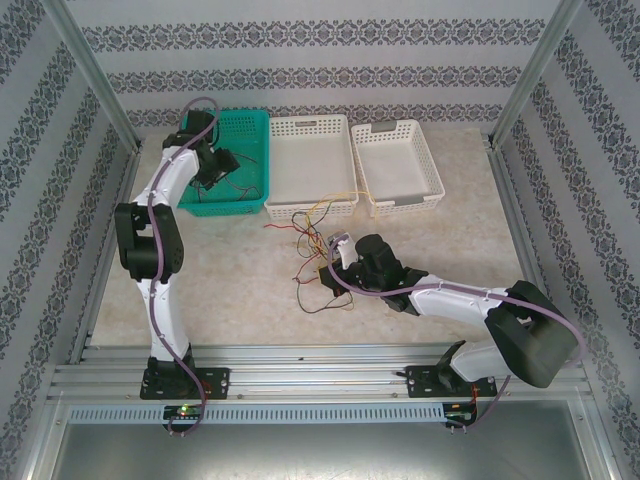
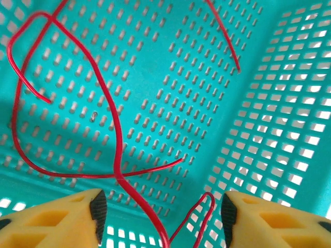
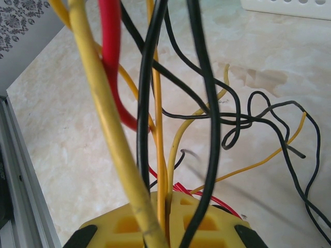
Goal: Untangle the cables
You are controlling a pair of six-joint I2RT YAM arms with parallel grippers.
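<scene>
My left gripper (image 1: 222, 165) hangs inside the teal basket (image 1: 245, 125), jaws open. In the left wrist view a long red cable (image 2: 116, 134) lies looped on the basket floor (image 2: 170, 62). One strand and a small loop of it pass between my yellow fingers (image 2: 62, 217) without touching the pads. The tangle of yellow, red and black cables (image 1: 318, 240) lies on the table in front of the middle white basket. My right gripper (image 1: 338, 250) is at it, shut on a yellow-orange cable (image 3: 158, 129). A thicker yellow cable (image 3: 103, 113), black cables (image 3: 207, 103) and a red one (image 3: 111, 51) drape over its fingers.
Two white baskets (image 1: 310, 123) (image 1: 395, 128) stand side by side to the right of the teal one at the back of the table. A metal frame rail (image 3: 20, 181) runs along the left of the right wrist view. Black and yellow strands (image 3: 274, 134) trail across the marbled tabletop.
</scene>
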